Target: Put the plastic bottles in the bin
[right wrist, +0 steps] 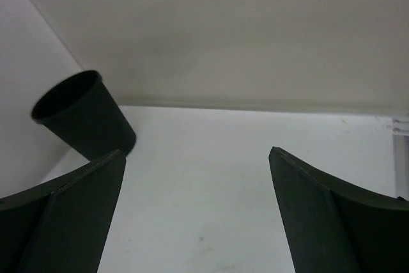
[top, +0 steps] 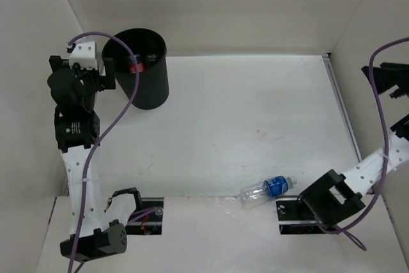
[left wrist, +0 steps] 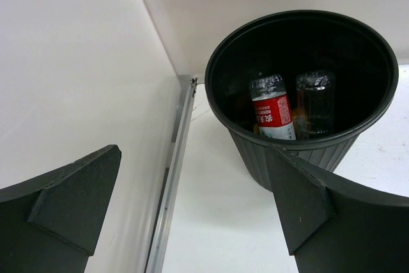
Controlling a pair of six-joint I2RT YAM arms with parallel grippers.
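**Now both grippers are wide open and hold nothing**

We see the left gripper [left wrist: 195, 158] with its two fingers spread far apart, and the gap between them is free. It hangs just beside the bin [left wrist: 217, 55], at the far left corner of the table [top: 255, 119], and looks down into it. Whether a finger touches the wall of the bin, we cannot tell.

Inside the bin, two bottles lean against the wall: the bottle with the red label [left wrist: 273, 110] and the plain clear bottle [left wrist: 314, 103] next to it.

The right gripper [right wrist: 198, 155] is also fully open and empty. It is high up by the right wall, well apart from the bin. The bottle with the blue label [top: 267, 190] lies on its side on the table, well away from this gripper, not touched by it.
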